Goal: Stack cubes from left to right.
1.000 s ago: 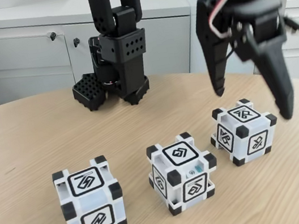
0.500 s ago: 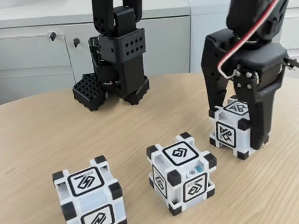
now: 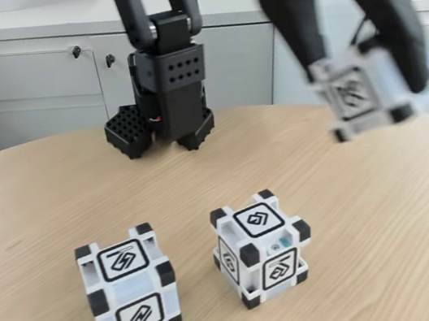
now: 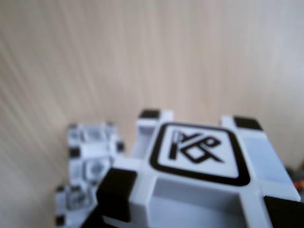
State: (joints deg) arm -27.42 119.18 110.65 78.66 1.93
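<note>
Three white cubes with black corners are in the fixed view. The left cube [image 3: 129,290] and the middle cube [image 3: 262,247] rest on the wooden table [image 3: 25,209]. The third cube [image 3: 368,93] hangs blurred in the air at the upper right, with my black gripper [image 3: 371,85] shut on its sides. In the wrist view the held cube [image 4: 199,156] fills the lower right, its glyph face toward the camera. Another cube [image 4: 88,166] lies blurred on the table below it at lower left.
The arm's black base [image 3: 165,86] stands at the back of the table, behind the two resting cubes. White cabinets [image 3: 19,78] run behind the table's curved far edge. Bare wood lies to the right of the middle cube.
The gripper came down around the right cube, shut on it, and has now lifted it off the table, up and slightly right. The other two cubes have not moved.
</note>
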